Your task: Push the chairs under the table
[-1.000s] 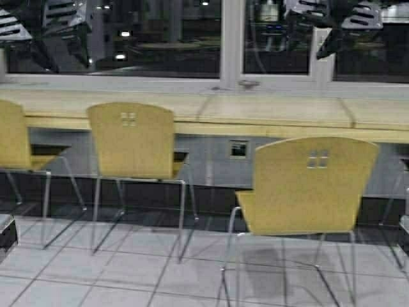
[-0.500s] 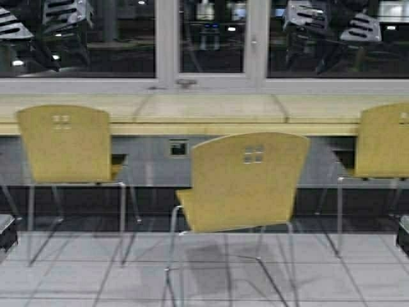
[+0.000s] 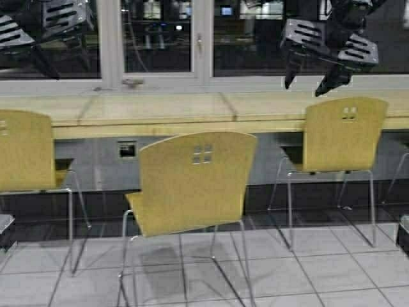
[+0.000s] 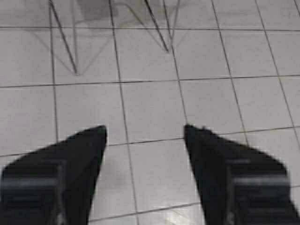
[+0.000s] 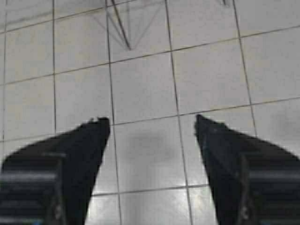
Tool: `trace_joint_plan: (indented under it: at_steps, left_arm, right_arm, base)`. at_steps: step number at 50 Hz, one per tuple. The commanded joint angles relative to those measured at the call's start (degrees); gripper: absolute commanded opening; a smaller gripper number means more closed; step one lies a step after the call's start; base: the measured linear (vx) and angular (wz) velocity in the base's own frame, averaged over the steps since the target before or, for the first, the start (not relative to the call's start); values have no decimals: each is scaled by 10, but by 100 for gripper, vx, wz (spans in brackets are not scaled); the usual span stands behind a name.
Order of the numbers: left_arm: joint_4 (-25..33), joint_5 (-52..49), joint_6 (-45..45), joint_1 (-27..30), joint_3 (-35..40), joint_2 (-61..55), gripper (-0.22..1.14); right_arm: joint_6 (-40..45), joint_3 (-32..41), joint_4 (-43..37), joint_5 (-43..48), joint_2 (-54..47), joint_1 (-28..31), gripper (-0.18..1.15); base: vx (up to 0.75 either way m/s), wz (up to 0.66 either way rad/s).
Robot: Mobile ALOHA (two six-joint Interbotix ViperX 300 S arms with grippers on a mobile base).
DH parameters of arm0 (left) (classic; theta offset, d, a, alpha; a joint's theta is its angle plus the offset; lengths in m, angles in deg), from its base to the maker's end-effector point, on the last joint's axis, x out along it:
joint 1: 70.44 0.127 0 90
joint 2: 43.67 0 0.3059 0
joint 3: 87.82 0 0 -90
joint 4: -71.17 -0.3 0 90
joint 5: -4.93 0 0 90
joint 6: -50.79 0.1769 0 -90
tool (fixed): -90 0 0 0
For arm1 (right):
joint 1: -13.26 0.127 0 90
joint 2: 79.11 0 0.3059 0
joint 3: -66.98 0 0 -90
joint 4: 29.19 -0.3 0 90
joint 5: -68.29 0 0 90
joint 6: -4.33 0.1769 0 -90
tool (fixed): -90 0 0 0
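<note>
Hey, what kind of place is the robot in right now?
Probably a cafeteria or canteen after dark: a long window-side table, matching plywood chairs lined along it, a pale tiled floor, and dark windows.

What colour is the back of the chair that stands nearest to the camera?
Tan-yellow wood. The nearest chair shows best in the high view.

tiled floor (image 3: 332, 268), chairs (image 3: 192, 182) standing on it
</note>
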State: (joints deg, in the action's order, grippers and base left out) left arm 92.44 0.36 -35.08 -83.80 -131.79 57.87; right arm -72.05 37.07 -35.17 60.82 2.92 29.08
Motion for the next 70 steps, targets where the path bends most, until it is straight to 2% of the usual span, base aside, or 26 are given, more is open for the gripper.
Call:
trace_joint_plan:
  at_steps: [1,9,20,31,42,48,57,70]
  left_arm:
    - [2,-7,-16,-1,4,-1,88]
    - [36,0,-80,-1,-3,-23,88]
    - [144,10,-184,-2,4,-119,88]
    - [195,41,-196,-33,33,-208,88]
    - [319,46,-213,-76,81,-261,88]
    - [389,56,-215,-83,94,-277,88]
    - [463,94,-216,-87,99,-282,88]
    - [512,135,-217,-87,123,-307,88]
  right_arm:
    - [11,8,-1,2,1,0,91]
    - [48,5,-12,7,-14,0,91]
    - [127,12,-91,29,-62,0,91]
    - [141,35,-138,35,-89,-1,91]
    - [152,63,-174,40,-102,-2,91]
    - [156,68,-207,41,-104,-2,91]
    - [157,83,-231,40,-108,0,91]
    - [156,124,-249,40,-143,11,91]
  base:
    - [7,-17]
    - [10,-16]
    - [14,-9]
    - [20,-3]
    - [24,2]
    - [24,8]
    - [24,10]
    - [25,2]
